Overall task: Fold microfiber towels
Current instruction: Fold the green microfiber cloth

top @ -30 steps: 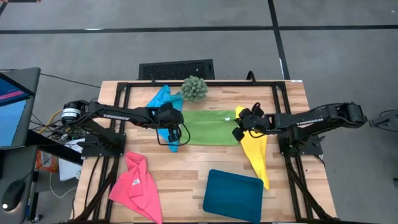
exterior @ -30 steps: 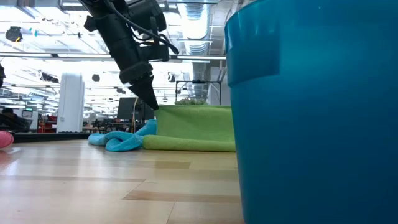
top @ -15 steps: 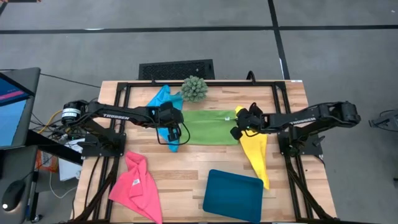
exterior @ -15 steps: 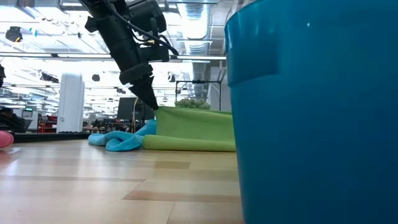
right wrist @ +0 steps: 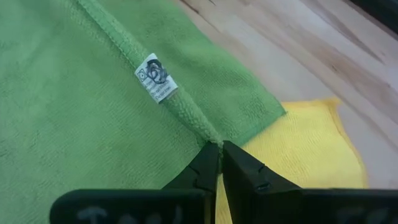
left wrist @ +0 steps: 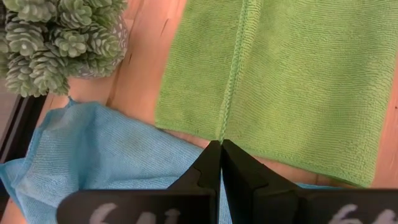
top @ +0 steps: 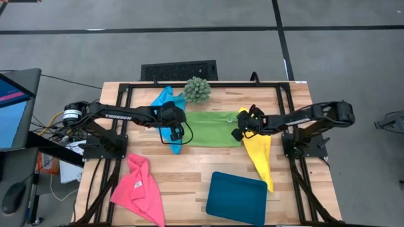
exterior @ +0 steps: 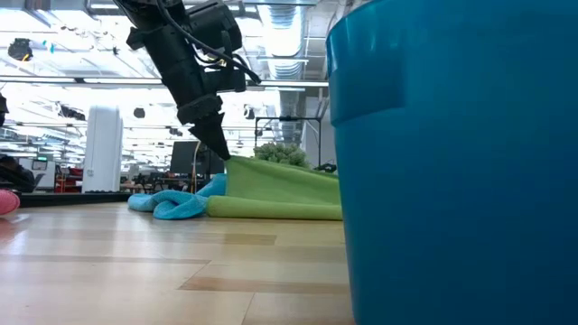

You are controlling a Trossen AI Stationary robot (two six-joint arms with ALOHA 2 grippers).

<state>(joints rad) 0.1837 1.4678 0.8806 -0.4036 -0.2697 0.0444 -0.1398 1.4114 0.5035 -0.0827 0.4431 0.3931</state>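
The lime green towel (top: 211,129) lies mid-table with one edge raised between my two grippers. My left gripper (top: 178,134) is shut on that edge's left end, my right gripper (top: 238,133) on its right end. The sky blue towel (top: 165,101) lies crumpled at the far left, partly under the green one. The yellow towel (top: 260,156) lies on the right, and the hot pink towel (top: 139,186) at the near left. In the low view the teal tray hides my right gripper. My left gripper pinches the green towel's hemmed edge at its left end (left wrist: 221,137) between the two fingertips, slanting down from the table's left. That end (exterior: 228,162) is held above the table, and the sheet drops from it to a roll (exterior: 271,209) lying on the wood. My right gripper pinches the same hemmed edge at its right end (right wrist: 210,143), just past the sewn label (right wrist: 155,76), between its fingertips. The fingers slant down from the table's right. Beyond the fingers the towel spreads over the wood and the yellow towel (right wrist: 298,143).
A dark teal tray (top: 237,197) sits at the near edge, filling the right of the low view (exterior: 452,162). A spiky green ball plant (top: 197,90) stands at the far edge next to the blue towel. Bare wood lies between the pink towel and the tray.
My right gripper has sunk toward the table and shifted a little toward the left, keeping its hold on the green towel. The raised edge, level a second ago, now slopes down toward the right. The left end stays up.
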